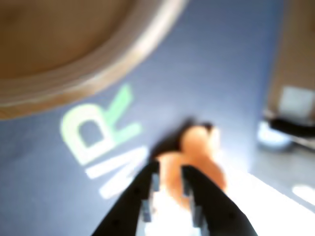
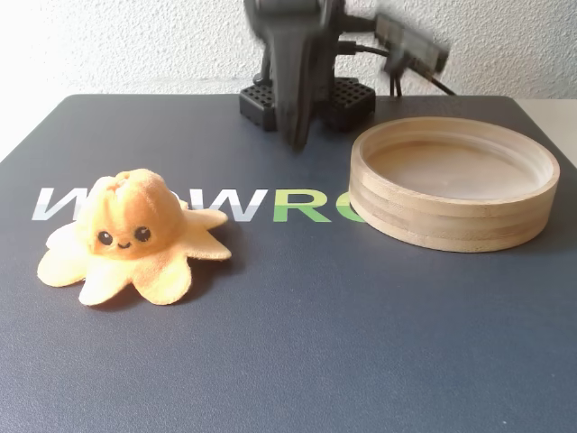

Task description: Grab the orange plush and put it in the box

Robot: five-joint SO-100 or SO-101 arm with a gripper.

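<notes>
The orange plush (image 2: pixel 135 234) is a small octopus toy with black eyes, lying on the left of the dark mat in the fixed view. In the blurred wrist view the plush (image 1: pixel 199 147) lies just beyond my fingertips. The box is a round light-wood tray (image 2: pixel 451 216) on the mat's right, with nothing in it; its rim (image 1: pixel 123 59) fills the wrist view's upper left. My gripper (image 1: pixel 170 172) is empty, its jaws a narrow gap apart. In the fixed view it (image 2: pixel 297 140) hangs blurred at the back centre, above the mat, apart from both plush and tray.
The dark mat (image 2: pixel 315 343) carries white and green lettering (image 2: pixel 270 206) between plush and tray. The arm's black base (image 2: pixel 347 99) stands at the mat's far edge before a white wall. Blurred white and black objects (image 1: pixel 290 113) lie off the mat at the wrist view's right.
</notes>
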